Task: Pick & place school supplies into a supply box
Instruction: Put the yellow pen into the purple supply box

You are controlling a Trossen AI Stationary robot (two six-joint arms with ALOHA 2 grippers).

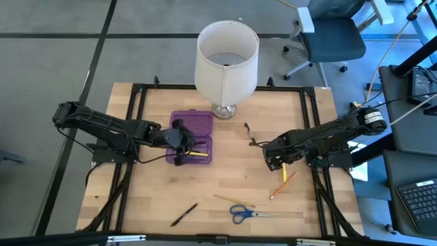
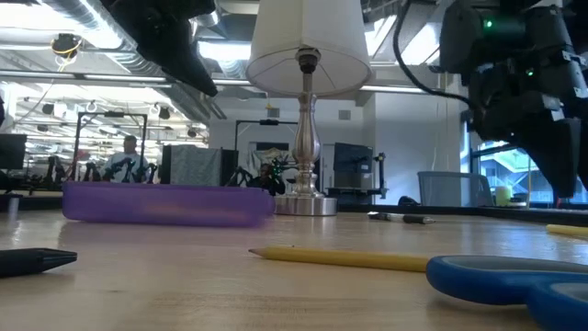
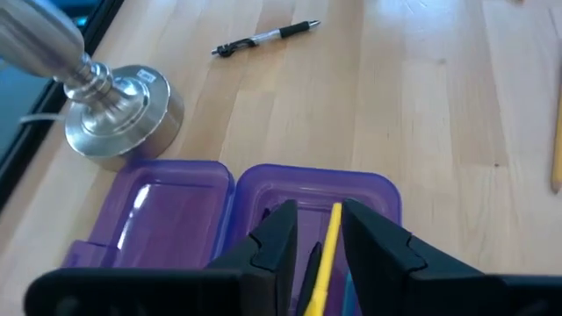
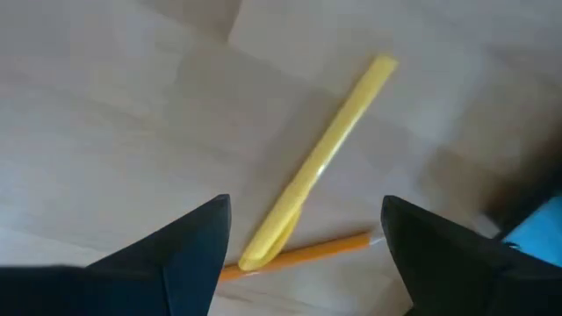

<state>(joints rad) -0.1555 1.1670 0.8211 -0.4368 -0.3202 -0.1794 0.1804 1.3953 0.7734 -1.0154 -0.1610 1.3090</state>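
Trouble could come if our left gripper (image 3: pixel 318 241), part open and empty over the open purple box (image 1: pixel 192 139), dips and catches the rim. Our right gripper (image 4: pixel 303 237) hangs open above a yellow pen (image 4: pixel 320 158). We read no writing anywhere.

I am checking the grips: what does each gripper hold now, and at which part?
The left gripper holds nothing; it is part open over the purple box. The right gripper is open and empty.

Two dark jointed arms (image 1: pixel 109 126) with black cables, angular black jaws, a green indicator light.
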